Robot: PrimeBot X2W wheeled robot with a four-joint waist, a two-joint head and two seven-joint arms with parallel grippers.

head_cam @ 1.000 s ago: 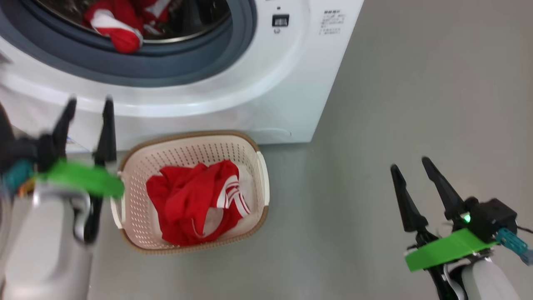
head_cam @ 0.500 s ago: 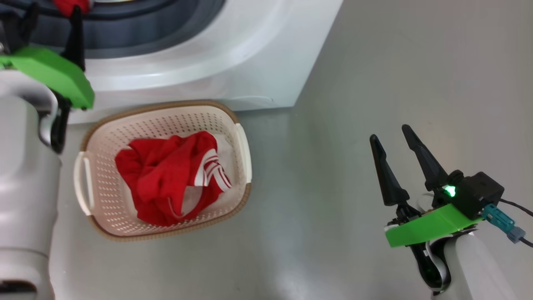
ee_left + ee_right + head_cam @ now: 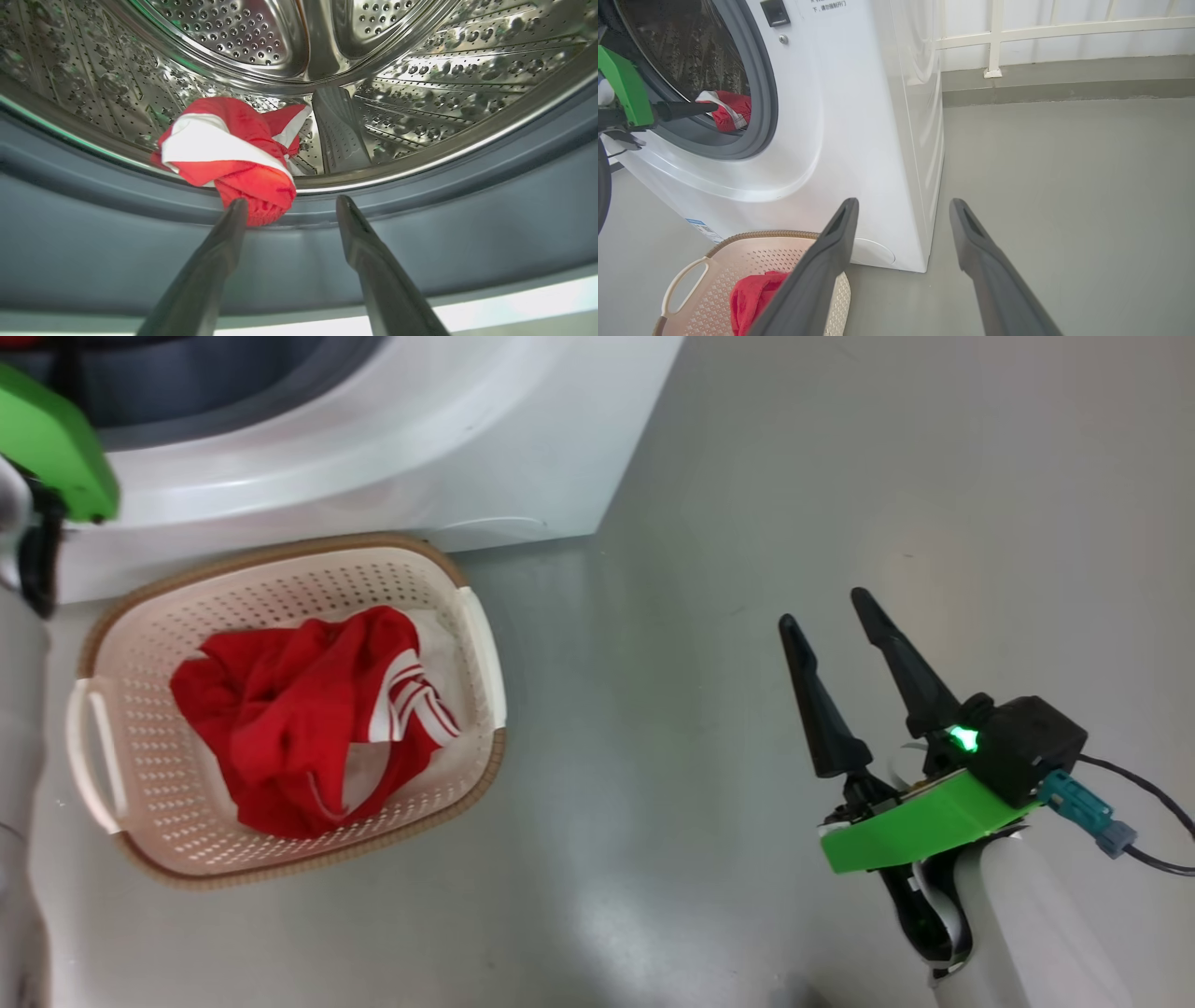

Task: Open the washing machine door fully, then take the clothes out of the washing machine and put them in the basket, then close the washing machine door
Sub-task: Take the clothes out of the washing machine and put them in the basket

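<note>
The open left hand [image 3: 290, 201] points into the washer [image 3: 859, 116]. Red and white clothes [image 3: 233, 149] lie right by one fingertip. The open, empty right hand [image 3: 823, 607] has the basket [image 3: 140, 644] off to its left. The washer's label [image 3: 821, 5] is too small to read.

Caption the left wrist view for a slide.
Open left tool poised at a red-and-white garment spilling from the steel drum.

The floor [image 3: 691, 859] is smooth grey and reflects soft light. At its far edge a low grey curb [image 3: 1064, 79] carries a white railing [image 3: 993, 42].
</note>
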